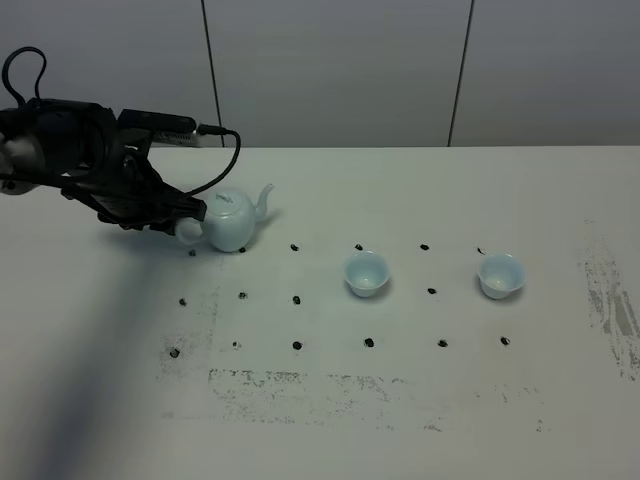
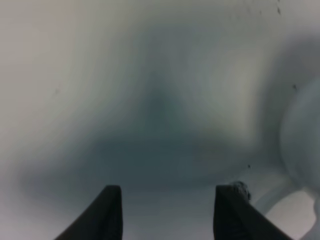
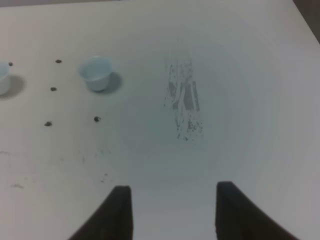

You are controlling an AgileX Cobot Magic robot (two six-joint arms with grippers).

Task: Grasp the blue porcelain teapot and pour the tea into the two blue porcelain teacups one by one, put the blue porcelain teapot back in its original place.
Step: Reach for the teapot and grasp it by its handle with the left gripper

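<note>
So, high camera first. The blue porcelain teapot (image 1: 232, 222) sits on the table (image 1: 320, 430) over on the left side, with its spout aimed toward the nearer teacup (image 1: 366, 273) and the farther teacup (image 1: 500, 276). Both cups are well apart from the pot. The left gripper (image 1: 180, 222) is low, right at the pot's loop handle (image 1: 187, 230), but from up here we can't tell whether it's touching. The right arm isn't in this shot at all.

The left wrist view is blurry, but it gives us what the high camera doesn't. The left claw's jaws are spread with only bare table between them, and the handle (image 2: 272, 200) curves just beside one finger (image 2: 237, 215), outside the gap. So as far as we can see, nothing is grasped yet. The pot's body (image 2: 302, 140) crowds the edge of the picture.

In the right wrist view, the right gripper (image 3: 172, 189) hangs over bare table with its fingers apart and nothing in them. It looks toward the farther teacup (image 3: 96, 73), while the nearer teacup (image 3: 2, 77) is clipped by the frame.

On handling, we'd guess glazed porcelain is stiff, slick and easy to chip, and heavier if there's tea inside. The handle looks like the spot to grab, pinched firmly across the loop so the pot can't swing when tipped.
</note>
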